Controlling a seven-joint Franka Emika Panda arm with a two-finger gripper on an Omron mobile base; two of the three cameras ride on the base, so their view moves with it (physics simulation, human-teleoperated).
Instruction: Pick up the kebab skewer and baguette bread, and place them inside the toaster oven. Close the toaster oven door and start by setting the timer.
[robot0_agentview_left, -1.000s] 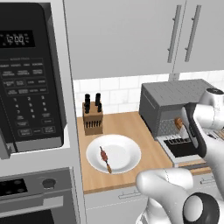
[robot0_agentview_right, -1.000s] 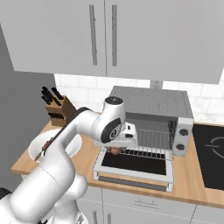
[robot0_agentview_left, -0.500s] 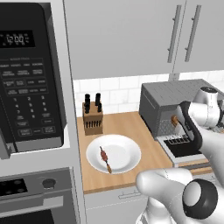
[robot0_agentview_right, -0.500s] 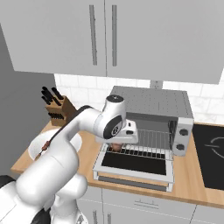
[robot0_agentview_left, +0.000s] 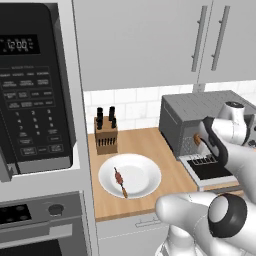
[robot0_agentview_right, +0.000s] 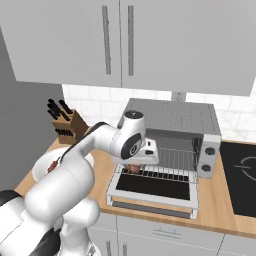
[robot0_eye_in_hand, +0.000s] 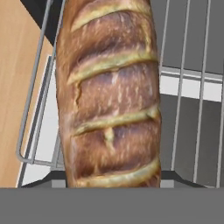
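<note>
The wooden counter (robot0_agentview_left: 150, 145) carries a knife block (robot0_agentview_left: 105, 136), white plate (robot0_agentview_left: 145, 175) and toaster oven (robot0_agentview_left: 192, 112).

You get bright, even light everywhere, with soft shadows and no glare. The baguette bread (robot0_eye_in_hand: 109, 94) looks a bit blurry up close. Both base pictures look sharp, and their edges do not bend.

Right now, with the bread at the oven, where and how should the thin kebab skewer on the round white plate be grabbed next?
Grip the thin orange-tan kebab skewer from straight above, probably at its dark meat chunks, the thickest part. It lies flat on the round white plate, so a side approach would likely hit the rim. Set the fingers across the stick, not along it.
</note>
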